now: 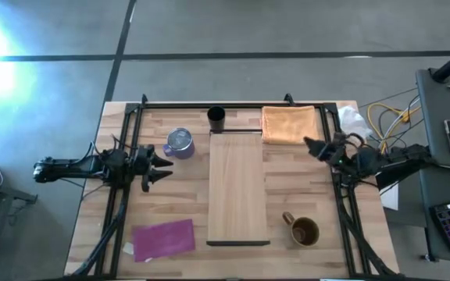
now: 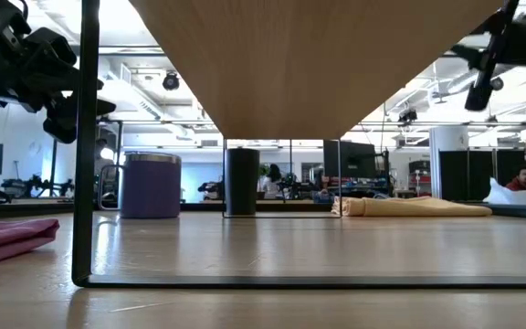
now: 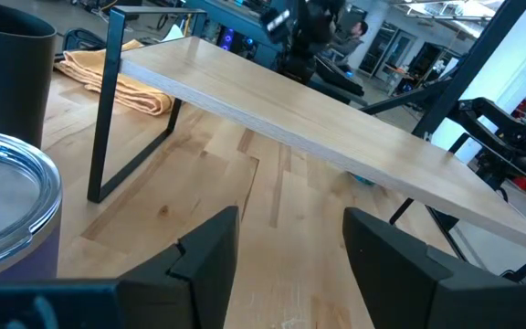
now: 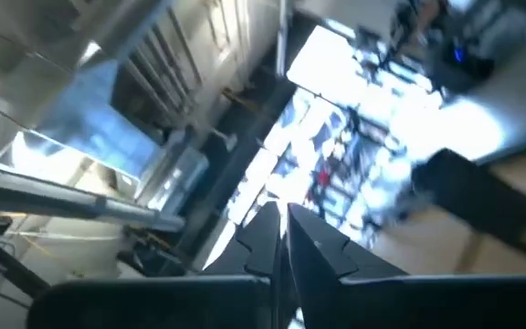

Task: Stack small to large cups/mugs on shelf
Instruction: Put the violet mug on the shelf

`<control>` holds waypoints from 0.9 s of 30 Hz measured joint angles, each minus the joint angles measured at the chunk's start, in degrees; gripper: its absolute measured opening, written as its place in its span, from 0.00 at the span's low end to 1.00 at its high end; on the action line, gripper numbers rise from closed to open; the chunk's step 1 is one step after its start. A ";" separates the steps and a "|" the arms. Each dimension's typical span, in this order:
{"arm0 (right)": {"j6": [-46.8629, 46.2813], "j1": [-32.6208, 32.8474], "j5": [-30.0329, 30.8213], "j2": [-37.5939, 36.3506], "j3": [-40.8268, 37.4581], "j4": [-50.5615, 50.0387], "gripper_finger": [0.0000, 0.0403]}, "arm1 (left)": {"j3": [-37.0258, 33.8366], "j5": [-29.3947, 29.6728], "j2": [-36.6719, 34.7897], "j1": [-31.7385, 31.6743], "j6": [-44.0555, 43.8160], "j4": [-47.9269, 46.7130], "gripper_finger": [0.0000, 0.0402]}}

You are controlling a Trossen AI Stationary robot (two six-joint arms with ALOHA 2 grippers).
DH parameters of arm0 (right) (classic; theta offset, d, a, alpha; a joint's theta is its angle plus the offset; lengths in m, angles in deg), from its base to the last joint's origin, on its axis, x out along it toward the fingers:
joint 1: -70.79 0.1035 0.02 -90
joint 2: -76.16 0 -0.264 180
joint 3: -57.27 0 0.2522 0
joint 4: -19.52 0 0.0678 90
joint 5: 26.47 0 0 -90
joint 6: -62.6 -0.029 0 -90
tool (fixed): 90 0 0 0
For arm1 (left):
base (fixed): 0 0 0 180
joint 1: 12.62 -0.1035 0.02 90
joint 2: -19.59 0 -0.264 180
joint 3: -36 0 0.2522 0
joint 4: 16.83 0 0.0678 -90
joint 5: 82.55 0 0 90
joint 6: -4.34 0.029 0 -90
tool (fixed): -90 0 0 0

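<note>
The light-wood shelf stands on dark legs at the table's middle. The small black cup stands on the table at the shelf's far end. The purple mug with a silvery rim stands left of the shelf. The brown handled mug stands right of the shelf, near the front. My left gripper is open and empty, just near-side of the purple mug, pointing at the shelf. My right gripper is shut and empty, raised at the table's right, near the orange cloth.
An orange cloth lies at the far right of the shelf, a purple cloth at the near left. A black frame rail runs along the table's far edge. Cables and a keyboard lie off the table's right side.
</note>
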 joint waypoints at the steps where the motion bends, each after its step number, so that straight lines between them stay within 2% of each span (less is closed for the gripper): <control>1: 3.23 0.00 0.06 -0.09 0.00 2.80 0.04 | 0.00 -0.01 0.00 0.01 0.00 0.00 0.46; 4: 13.53 0.02 0.10 -0.16 0.00 11.01 0.04 | 0.00 0.00 0.00 0.02 0.00 0.02 0.46; 7: 19.67 0.00 0.74 -0.07 0.00 13.81 0.04 | 0.00 0.00 0.00 0.01 0.00 0.02 0.46; 16: 20.41 0.00 2.32 0.23 0.00 14.60 0.04 | -0.17 -0.02 0.00 0.01 0.00 1.11 0.46; 20: 27.61 0.02 3.16 0.39 0.00 14.40 0.04 | -0.28 0.00 0.00 0.01 0.00 2.04 0.46; 24: 27.70 0.02 3.73 0.82 0.00 14.24 0.04 | -0.31 0.00 0.00 -0.01 0.00 2.25 0.46; 27: 31.63 0.01 3.75 1.76 0.00 14.00 0.04 | -0.31 0.00 0.00 -0.01 0.00 2.36 0.46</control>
